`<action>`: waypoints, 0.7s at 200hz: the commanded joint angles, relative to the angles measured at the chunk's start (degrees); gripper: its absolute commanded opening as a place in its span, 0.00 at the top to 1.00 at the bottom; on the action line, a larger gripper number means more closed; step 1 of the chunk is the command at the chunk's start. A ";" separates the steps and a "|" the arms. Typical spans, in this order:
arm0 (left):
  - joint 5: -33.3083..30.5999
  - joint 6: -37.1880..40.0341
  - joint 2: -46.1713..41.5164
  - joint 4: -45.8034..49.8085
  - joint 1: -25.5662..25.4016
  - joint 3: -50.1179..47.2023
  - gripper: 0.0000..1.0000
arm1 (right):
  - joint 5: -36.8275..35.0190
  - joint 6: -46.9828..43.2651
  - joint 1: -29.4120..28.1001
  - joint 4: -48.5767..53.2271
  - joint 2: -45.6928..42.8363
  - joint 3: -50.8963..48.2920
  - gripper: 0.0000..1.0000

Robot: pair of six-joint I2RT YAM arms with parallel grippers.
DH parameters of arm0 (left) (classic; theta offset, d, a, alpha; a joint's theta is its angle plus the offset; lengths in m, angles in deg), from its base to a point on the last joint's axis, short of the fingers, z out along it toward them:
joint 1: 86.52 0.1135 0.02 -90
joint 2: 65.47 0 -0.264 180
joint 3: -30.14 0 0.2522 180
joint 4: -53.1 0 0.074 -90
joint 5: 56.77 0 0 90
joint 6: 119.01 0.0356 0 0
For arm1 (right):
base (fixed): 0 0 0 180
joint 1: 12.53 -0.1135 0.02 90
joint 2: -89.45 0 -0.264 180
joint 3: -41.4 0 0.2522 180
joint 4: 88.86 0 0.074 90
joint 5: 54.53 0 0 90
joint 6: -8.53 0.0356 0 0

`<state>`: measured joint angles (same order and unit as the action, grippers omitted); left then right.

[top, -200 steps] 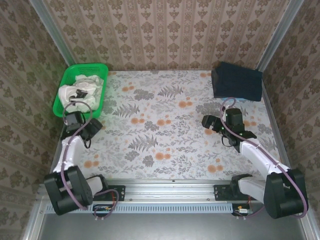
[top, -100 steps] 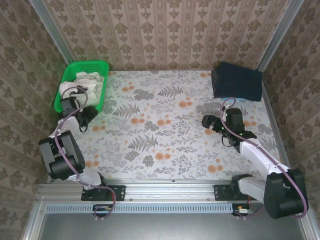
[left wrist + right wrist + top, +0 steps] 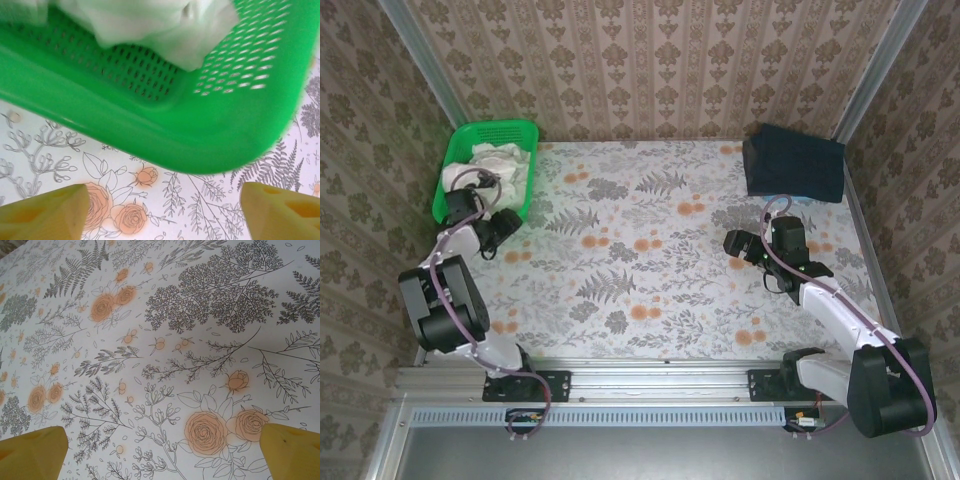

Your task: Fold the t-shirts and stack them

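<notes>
Floral counter (image 3: 650,270) is bearing a basket (image 3: 150,125) of limp t-shirts (image 3: 150,25), probably wanting a raised-fold pinch; left pincer (image 3: 162,205) and right pincer (image 3: 165,452) are gaping.

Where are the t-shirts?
Top view: the t-shirts are bunched inside the green basket at the far-left corner of the table, ahead of the left end effector.

t-shirts (image 3: 150,25) blurred, cropped at top; basket (image 3: 150,125) edges cut off

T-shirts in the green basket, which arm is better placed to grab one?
Left. The left hand, open, faces the green basket of t-shirts, just short of its wall. The right hand, also open, hangs over tablecloth on the opposite side.
</notes>
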<state>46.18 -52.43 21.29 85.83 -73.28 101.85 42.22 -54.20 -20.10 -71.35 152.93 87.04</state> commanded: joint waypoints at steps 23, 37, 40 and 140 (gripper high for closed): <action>-12.07 3.07 -6.70 5.94 -0.71 6.71 0.00 | 0.05 0.16 -0.36 -0.03 0.01 0.91 0.00; -15.01 3.71 -4.39 7.39 -0.75 10.07 0.00 | 0.22 0.16 -0.42 -0.33 0.36 0.90 0.00; -15.95 3.81 -3.66 7.63 -0.75 10.93 0.00 | 0.21 0.16 -0.39 -0.32 0.47 0.90 0.00; -17.16 2.73 30.30 15.96 -0.77 44.04 0.01 | 0.70 0.11 -0.38 0.01 -0.10 0.55 0.00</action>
<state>30.79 -48.67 47.71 97.30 -74.12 140.80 42.44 -54.20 -20.10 -71.66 154.05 87.04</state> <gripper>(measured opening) 0.996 0.999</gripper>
